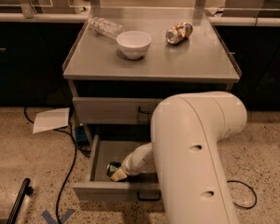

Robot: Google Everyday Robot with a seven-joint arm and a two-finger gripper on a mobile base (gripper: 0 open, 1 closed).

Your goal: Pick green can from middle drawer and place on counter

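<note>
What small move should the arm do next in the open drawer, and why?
Probably a short, straight lift of the gripper once the green can is secured; it is not gripped yet. The gripper is low inside the open middle drawer, right at the can, near its front panel, so it should clear the walls before heading to the counter.

This looks like a robot test lab dressed as a kitchenette. A grey metal cabinet with a rimmed tabletop stands on speckled floor. Loose cables, a paper sheet and blue tape marks lie below its left edge. Dark cabinets line the far edge. The claw sits in the open middle drawer.
</note>
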